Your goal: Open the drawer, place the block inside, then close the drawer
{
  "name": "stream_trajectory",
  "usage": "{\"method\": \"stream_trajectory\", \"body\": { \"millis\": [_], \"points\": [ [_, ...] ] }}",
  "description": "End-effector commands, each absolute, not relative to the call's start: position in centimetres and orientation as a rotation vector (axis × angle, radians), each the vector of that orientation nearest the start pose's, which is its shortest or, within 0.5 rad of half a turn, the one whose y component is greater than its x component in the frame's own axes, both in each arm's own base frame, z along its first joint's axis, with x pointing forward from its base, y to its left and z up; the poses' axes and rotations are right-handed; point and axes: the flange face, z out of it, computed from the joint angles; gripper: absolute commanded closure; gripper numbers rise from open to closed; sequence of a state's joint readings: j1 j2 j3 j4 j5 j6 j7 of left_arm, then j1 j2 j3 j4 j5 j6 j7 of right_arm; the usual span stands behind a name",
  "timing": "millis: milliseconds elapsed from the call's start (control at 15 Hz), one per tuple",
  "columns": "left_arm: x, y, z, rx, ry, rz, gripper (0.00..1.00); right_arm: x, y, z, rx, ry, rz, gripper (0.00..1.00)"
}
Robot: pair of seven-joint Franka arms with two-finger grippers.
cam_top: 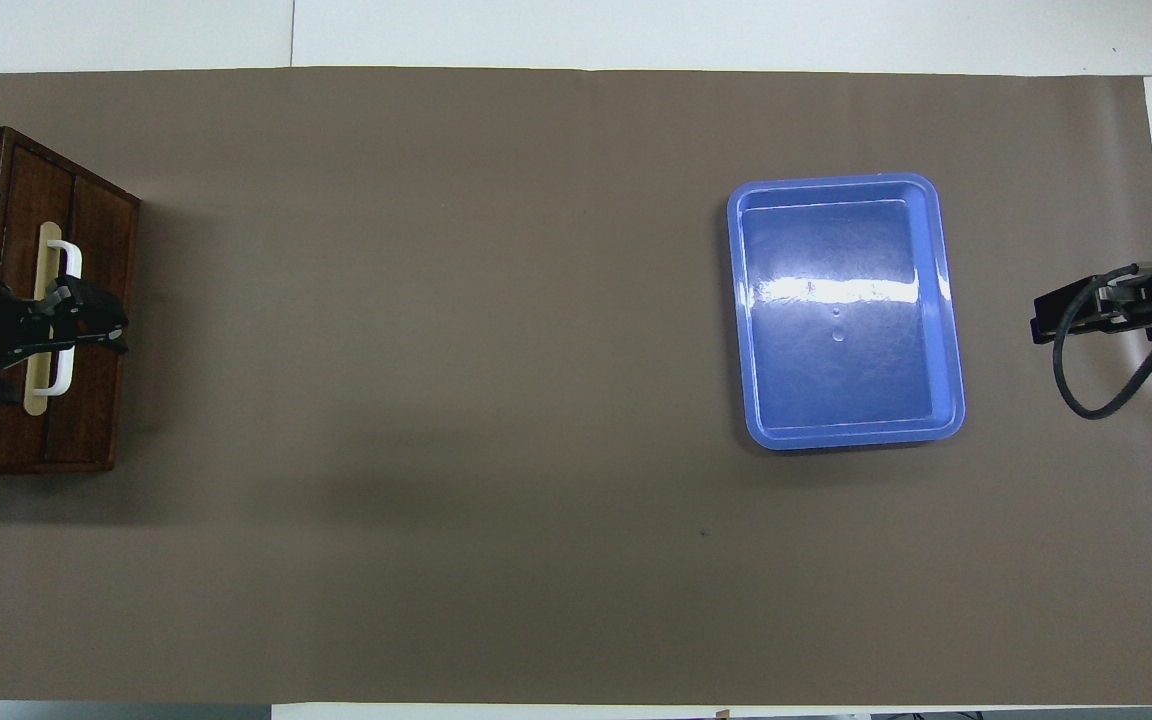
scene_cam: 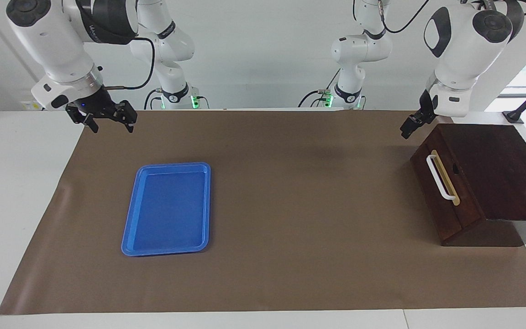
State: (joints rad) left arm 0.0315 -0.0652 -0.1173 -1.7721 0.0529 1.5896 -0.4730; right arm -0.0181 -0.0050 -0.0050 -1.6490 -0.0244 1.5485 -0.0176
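Observation:
The drawer is closed in the dark wooden box at the left arm's end of the table. Its white bar handle faces the table's middle. The block is out of view. My left gripper hangs in the air, open and holding nothing. From above it is over the handle, and in the facing view it is close to the box. My right gripper waits open and empty above the mat's edge at the right arm's end.
A flat blue tray with nothing in it lies on the brown mat toward the right arm's end. White tabletop borders the mat.

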Motion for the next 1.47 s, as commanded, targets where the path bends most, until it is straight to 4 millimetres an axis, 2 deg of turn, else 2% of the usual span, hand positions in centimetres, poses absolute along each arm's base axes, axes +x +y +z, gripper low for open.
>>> {"method": "stream_trajectory", "body": {
  "millis": [0,133,200,267,400,600,1067,1400],
  "points": [
    [52.6,-3.5,57.3,-3.091,-0.337,0.197,0.0,54.2,-1.8,59.0,-3.161,0.036,0.168,0.0],
    [53.8,-3.0,57.7,-3.11,-0.254,0.188,0.0,54.2,-1.7,58.9,-3.162,0.033,0.166,0.0],
    [54.8,-3.3,58.1,-3.113,-0.227,0.212,0.0,54.2,-1.7,59.0,-3.162,0.033,0.161,0.0],
    [55.0,-3.5,58.2,-3.109,-0.215,0.243,0.0,54.2,-1.7,59.0,-3.162,0.033,0.163,0.0],
    [54.4,-4.1,58.1,-3.106,-0.176,0.264,0.0,54.2,-1.7,59.0,-3.162,0.033,0.161,0.0],
    [54.1,-4.1,58.1,-3.118,-0.043,0.261,0.0,54.1,-1.6,58.9,-3.162,0.031,0.168,0.0],
    [54.4,-4.6,58.5,-3.118,-0.021,0.229,0.0,54.2,-1.2,59.0,-3.164,0.021,0.166,0.0],
    [54.6,-5.0,59.6,-3.124,0.05,0.184,0.0,54.2,-1.2,59.0,-3.162,0.023,0.165,0.0]
  ]
}}
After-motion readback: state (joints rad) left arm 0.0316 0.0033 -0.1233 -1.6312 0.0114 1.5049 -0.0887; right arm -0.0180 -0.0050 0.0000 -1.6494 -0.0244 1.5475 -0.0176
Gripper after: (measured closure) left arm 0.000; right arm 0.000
